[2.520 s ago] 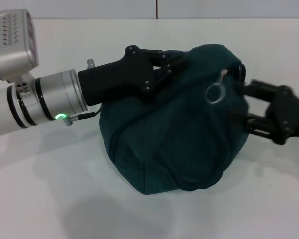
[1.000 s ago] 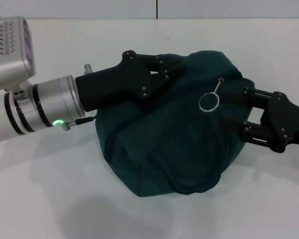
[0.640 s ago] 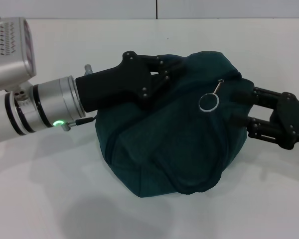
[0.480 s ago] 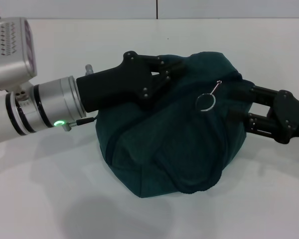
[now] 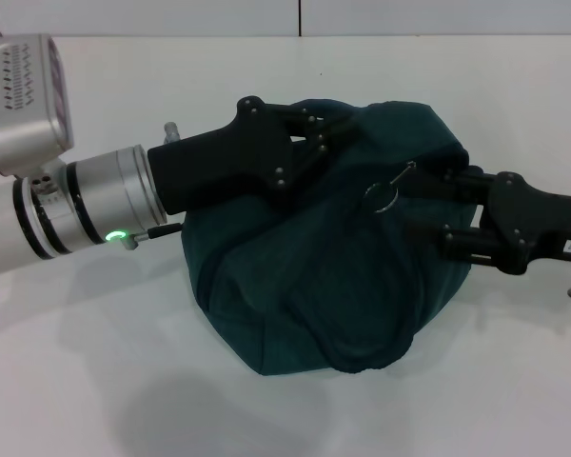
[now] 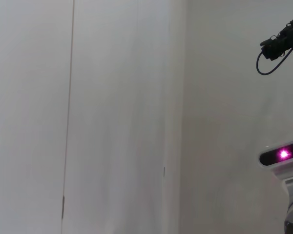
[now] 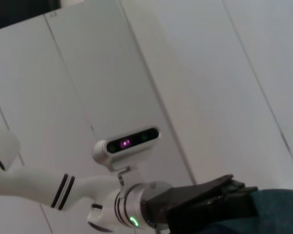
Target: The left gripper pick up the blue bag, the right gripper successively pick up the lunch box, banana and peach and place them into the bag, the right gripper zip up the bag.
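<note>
two tools on one bag

two tools meet the bag (image 5: 333,286), a slumped teal mound on the white desk (image 5: 124,381). the left tool (image 5: 335,131) is pinched on fabric at the bag's upper left. the right tool (image 5: 411,202) reaches in from the right, fingers spread, the upper one touching the ring pull (image 5: 379,196) on the bag's top. a white label on the right arm is too small to read.

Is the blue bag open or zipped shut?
It looks shut. In the head view the blue bag is a closed lump with no silver lining showing. The right gripper is beside the ring pull.
</note>
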{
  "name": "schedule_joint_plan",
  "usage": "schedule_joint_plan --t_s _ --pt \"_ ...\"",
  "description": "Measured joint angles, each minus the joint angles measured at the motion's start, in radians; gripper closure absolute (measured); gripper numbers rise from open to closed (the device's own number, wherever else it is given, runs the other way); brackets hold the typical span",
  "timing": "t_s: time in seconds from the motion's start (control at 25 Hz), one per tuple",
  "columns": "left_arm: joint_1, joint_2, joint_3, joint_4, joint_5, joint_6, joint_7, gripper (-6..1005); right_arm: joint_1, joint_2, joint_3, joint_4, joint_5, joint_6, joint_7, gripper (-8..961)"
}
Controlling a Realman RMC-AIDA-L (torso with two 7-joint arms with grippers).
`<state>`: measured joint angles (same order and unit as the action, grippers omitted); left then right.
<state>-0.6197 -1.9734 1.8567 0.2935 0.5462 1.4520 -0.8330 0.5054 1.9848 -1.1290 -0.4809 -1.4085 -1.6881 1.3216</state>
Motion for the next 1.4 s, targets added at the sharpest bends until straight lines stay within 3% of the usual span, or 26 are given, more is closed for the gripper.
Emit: schedule_joint_plan --t_s 0.48,0.76,1.16,1.4 --pt "0.000 -0.001 -0.001 -0.003 0.000 -0.001 0.005 957 -0.012 0.000 0.010 -0.053 0.005 0.097 0.083 330" --pt "0.001 -0.002 -0.001 0.000 0.000 0.001 0.027 958 0.012 0.013 0.003 -0.059 -0.011 0.025 0.079 337" --pt "0.002 -0.002 -0.001 0.000 0.000 0.002 0.028 958 0.010 0.002 0.011 -0.062 -0.011 -0.023 0.061 345" --pt "0.002 -0.002 -0.001 -0.006 0.000 0.002 0.028 958 0.002 -0.023 0.011 -0.056 -0.012 -0.017 0.065 350"
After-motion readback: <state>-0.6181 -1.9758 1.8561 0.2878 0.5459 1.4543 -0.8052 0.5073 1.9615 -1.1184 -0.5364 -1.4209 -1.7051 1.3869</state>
